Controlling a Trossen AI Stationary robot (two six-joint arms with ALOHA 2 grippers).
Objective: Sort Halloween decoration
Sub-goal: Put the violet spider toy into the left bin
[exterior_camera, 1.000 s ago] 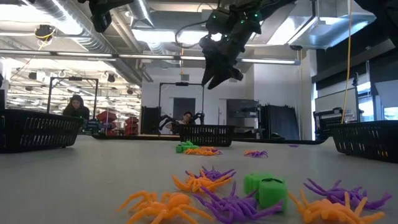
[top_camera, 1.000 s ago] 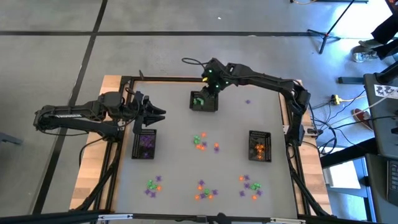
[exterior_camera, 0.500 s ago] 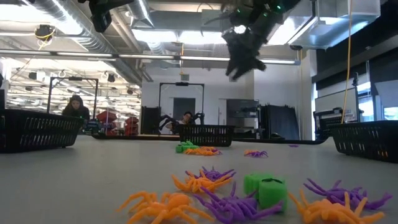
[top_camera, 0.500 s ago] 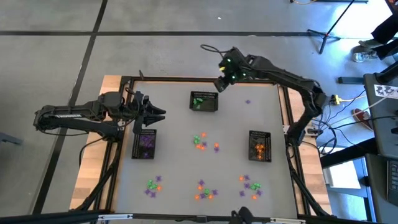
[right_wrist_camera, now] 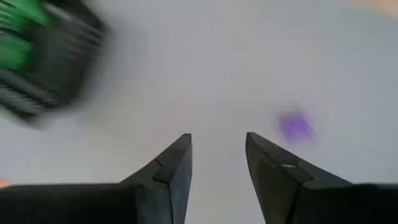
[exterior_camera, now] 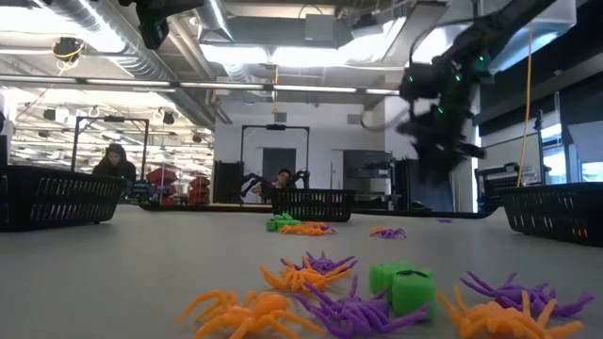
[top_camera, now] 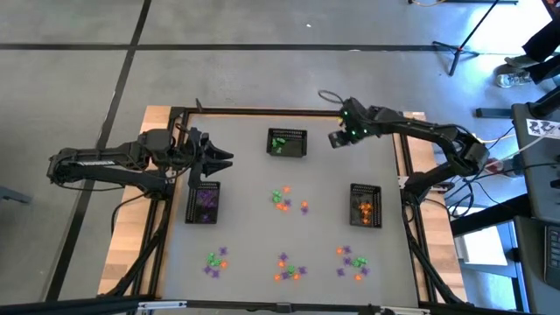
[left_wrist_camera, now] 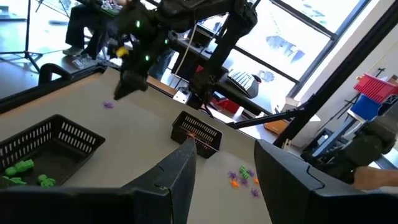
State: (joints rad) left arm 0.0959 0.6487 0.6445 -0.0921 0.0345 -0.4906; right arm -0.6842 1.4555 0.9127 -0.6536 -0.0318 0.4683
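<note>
Small purple, green and orange Halloween decorations lie in clusters mid-table (top_camera: 282, 198) and along the near edge (top_camera: 287, 268). A lone purple one (right_wrist_camera: 296, 126) lies far right. My right gripper (top_camera: 337, 138) hovers open above the table, just left of that purple piece, with nothing between its fingers (right_wrist_camera: 217, 155). My left gripper (top_camera: 223, 159) waits open and empty above the left basket (top_camera: 204, 203), which holds purple pieces.
A black mesh basket with green pieces (top_camera: 287, 142) stands at the far middle. Another with orange pieces (top_camera: 365, 205) stands at the right. A cluster of decorations lies between the baskets. In the low view, people sit in the room beyond the table (exterior_camera: 115, 162).
My right gripper has swung from above the green basket toward the table's right edge and come down, rolling as it went. It now hangs lower, beside the lone purple piece. Its fingers stay apart.
</note>
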